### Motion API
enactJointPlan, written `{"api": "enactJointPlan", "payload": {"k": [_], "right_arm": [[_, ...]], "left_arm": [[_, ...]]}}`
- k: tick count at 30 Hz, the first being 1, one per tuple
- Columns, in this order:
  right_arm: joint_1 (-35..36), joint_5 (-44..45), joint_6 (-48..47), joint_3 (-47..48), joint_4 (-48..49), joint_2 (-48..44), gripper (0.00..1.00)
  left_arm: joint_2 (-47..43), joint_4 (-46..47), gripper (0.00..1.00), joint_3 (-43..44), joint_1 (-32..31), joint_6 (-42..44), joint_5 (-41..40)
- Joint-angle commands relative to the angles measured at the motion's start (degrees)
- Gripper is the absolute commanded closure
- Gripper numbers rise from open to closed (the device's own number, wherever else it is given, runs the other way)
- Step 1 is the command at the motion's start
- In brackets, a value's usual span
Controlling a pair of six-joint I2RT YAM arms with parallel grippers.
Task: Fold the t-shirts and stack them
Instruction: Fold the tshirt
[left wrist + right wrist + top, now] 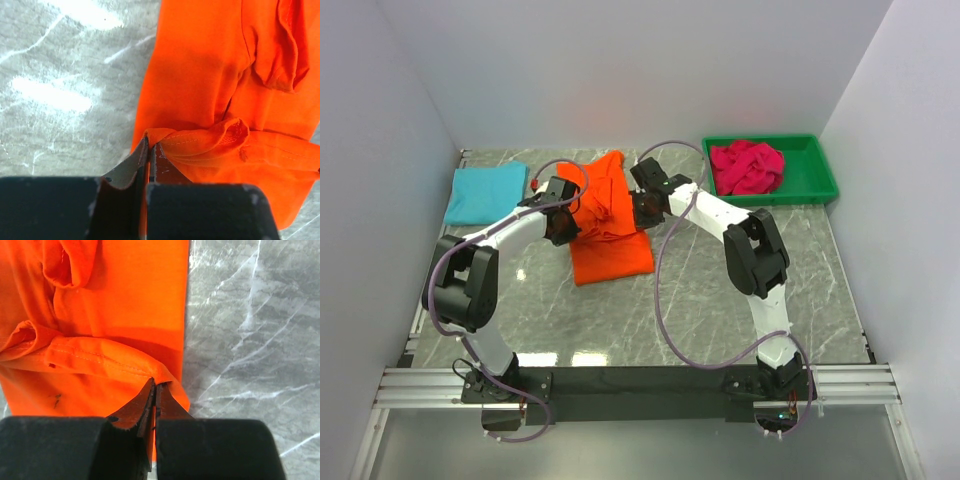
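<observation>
Looking from the top, both arms meet over the orange t-shirt [610, 245] on the counter [740, 320]. The left gripper [568, 218] and right gripper [640, 205] are each clamped on an edge, I'd guess to carry a fold over evenly. The turquoise tee [485, 192] lies folded far left and the pink tee [745, 167] is bunched in the green bin [820, 180], so neither's in the way. Left wrist: jaws shut on a stitched hem [210, 142], cloth bunched over the flat layer. Right wrist: same pinch at the opposite corner, bare counter beside.

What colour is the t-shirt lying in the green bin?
The t-shirt is crimson-pink; the top external view shows it best.
</observation>
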Motion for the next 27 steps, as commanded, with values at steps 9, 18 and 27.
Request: {"api": "enactJointPlan", "payload": {"k": [9, 18, 27], "right_arm": [[-0.75, 0.44, -0.18, 0.02, 6.02, 0.73, 1.00], [-0.58, -1.06, 0.17, 0.89, 6.38, 2.13, 1.00], [-1.02, -1.23, 1.66, -1.21, 8.04, 3.19, 0.95]], "left_arm": [[1.35, 4.26, 0.96, -2.21, 0.94, -0.53, -2.54], [0.11, 5.23, 0.95, -2.92, 1.03, -0.28, -3.24], [2.22, 6.02, 0.87, -1.86, 1.03, 0.25, -3.06]]}}
